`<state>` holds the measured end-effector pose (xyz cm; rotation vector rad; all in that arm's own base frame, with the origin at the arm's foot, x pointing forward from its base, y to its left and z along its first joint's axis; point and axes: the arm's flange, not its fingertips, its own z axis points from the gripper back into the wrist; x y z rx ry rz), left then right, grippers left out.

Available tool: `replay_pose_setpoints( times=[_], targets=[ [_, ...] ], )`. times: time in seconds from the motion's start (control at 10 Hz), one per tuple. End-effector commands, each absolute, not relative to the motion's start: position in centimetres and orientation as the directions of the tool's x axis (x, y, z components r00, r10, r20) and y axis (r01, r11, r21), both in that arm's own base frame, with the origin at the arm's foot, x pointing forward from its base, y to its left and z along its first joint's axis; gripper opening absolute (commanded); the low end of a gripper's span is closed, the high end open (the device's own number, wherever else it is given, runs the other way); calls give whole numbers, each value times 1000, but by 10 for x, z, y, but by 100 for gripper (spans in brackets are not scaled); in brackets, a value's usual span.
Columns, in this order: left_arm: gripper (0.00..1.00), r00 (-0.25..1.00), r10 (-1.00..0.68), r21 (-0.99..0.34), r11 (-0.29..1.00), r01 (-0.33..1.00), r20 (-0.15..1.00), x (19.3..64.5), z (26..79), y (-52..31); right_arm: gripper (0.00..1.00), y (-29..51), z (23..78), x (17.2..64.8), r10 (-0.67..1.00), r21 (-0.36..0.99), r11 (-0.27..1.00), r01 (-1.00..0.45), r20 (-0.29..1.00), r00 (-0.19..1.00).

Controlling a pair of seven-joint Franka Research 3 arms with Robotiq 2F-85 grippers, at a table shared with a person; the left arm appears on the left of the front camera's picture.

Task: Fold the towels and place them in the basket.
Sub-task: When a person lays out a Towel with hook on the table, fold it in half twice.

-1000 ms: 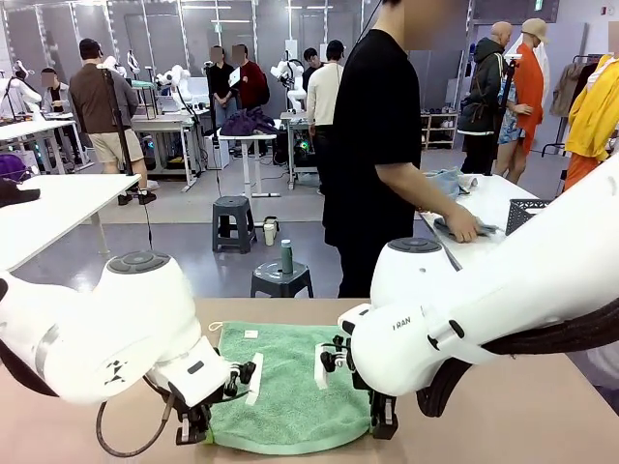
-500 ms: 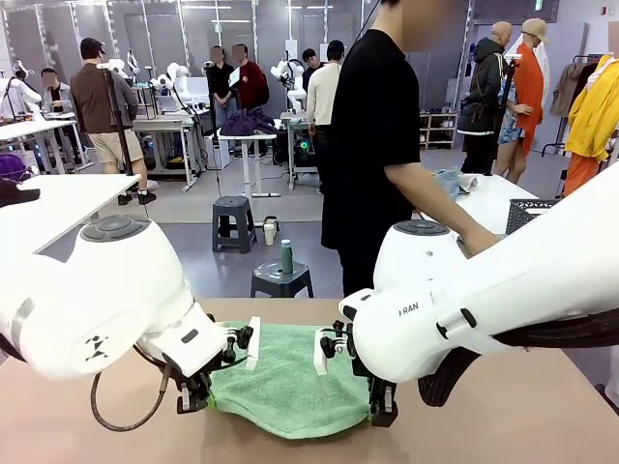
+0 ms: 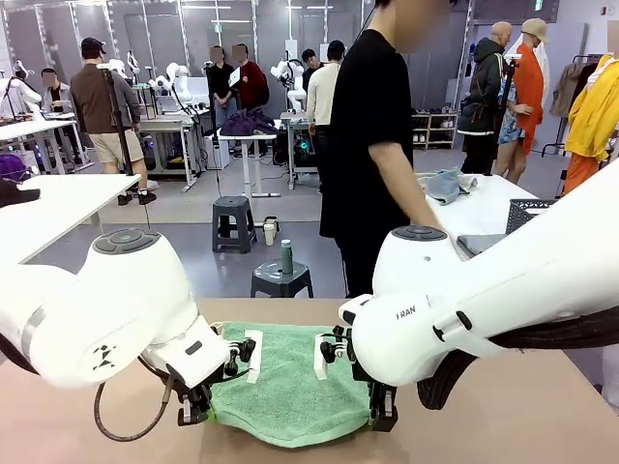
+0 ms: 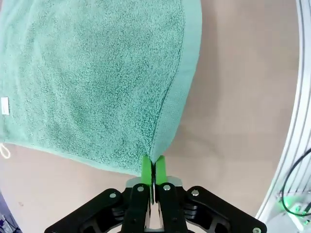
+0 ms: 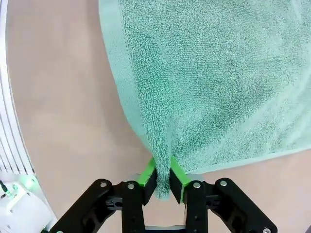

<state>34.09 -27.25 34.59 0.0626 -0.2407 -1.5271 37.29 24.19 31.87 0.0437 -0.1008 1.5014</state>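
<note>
Here, the mint green terry-cloth towel [image 3: 290, 382] lies spread on the tan table [image 3: 503, 425], close to its far edge and midway between its side edges. The left gripper [image 4: 153, 167] is pinched tight on the towel's near left corner, green pads pressed together with only cloth between. The right gripper [image 5: 163, 174] is clamped likewise on the near right corner, around a thicker bunch of hem. So the near hem runs from one gripper to the other, and the rest of the cloth stretches away from both toward the table's far edge. A fold would likely carry that hem over to the far one, both arms evenly. A small white tag [image 4: 5, 105] near the towel's far left corner shows no legible print. The right arm's casing reads "RAN" [image 3: 406, 312], part of a longer word.
</note>
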Motion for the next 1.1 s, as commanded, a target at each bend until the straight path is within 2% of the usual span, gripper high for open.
replay_pose_setpoints(
  times=[0.0,0.1,0.3,0.5,0.8,1.0],
  targets=[
    [4,25,-993,190,47,981,116,341,345,-272,11,242,319,373,993,-33,69,-997,94,66],
    [4,11,-998,178,23,984,67,346,367,-269,11,239,339,375,992,-13,93,-996,85,92],
    [4,39,-994,90,48,995,104,342,396,-266,11,238,365,371,989,21,100,-995,106,102],
    [4,20,-988,135,42,990,156,337,421,-269,11,242,388,371,987,-25,113,-993,118,109],
    [4,49,-984,205,84,975,171,365,431,-269,11,247,401,401,976,-35,166,-986,147,159],
    [4,92,-980,182,124,975,174,396,417,-267,11,255,393,436,977,-22,178,-984,121,174]
  ],
)
